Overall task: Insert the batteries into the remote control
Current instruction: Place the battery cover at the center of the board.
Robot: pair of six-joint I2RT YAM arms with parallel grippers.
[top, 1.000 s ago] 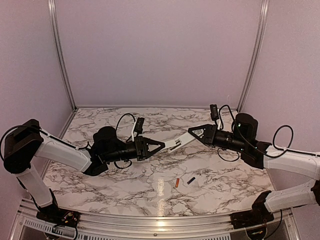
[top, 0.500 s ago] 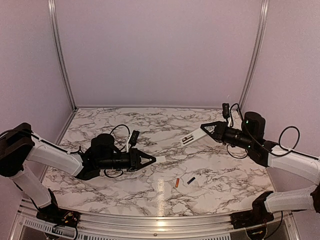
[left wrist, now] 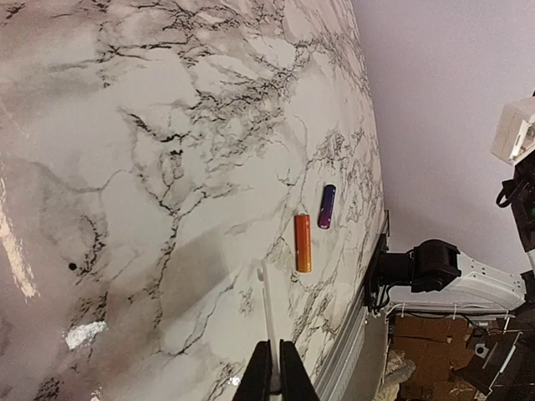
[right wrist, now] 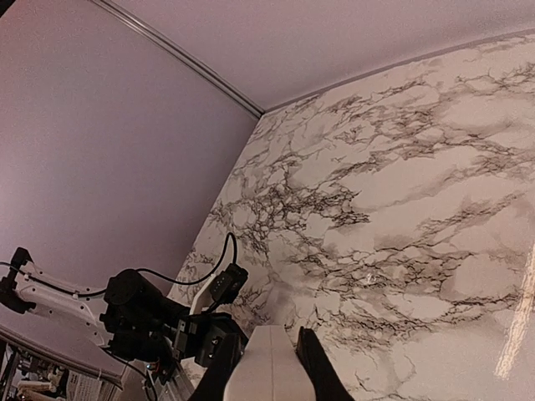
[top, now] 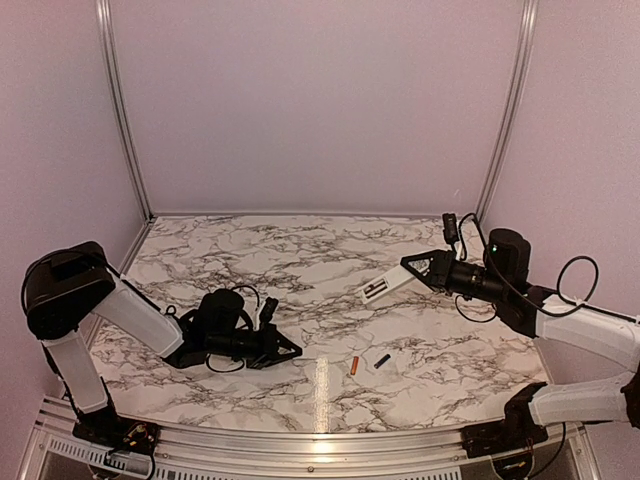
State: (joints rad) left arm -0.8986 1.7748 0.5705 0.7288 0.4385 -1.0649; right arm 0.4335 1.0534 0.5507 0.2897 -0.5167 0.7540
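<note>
My right gripper (top: 408,266) is shut on one end of the white remote control (top: 383,284) and holds it above the table at the right. In the right wrist view the remote (right wrist: 269,368) sits between the fingers of the right gripper (right wrist: 266,344). My left gripper (top: 291,352) is low over the table at the front left, shut on a thin white flat piece (left wrist: 268,313) seen edge-on in the left wrist view, where the gripper (left wrist: 274,351) pinches it. The orange battery (top: 353,366) and the dark battery (top: 382,360) lie side by side on the table, just beyond the piece's tip (left wrist: 303,243) (left wrist: 326,206).
The marble table (top: 300,260) has pale walls behind and on both sides and a metal rail (top: 320,440) along its near edge. The left arm (right wrist: 159,326) shows in the right wrist view to the left of the remote.
The two grippers have drawn apart. My left gripper has moved toward the near edge and down to the table with the thin white piece. My right gripper has carried the remote to the right.
</note>
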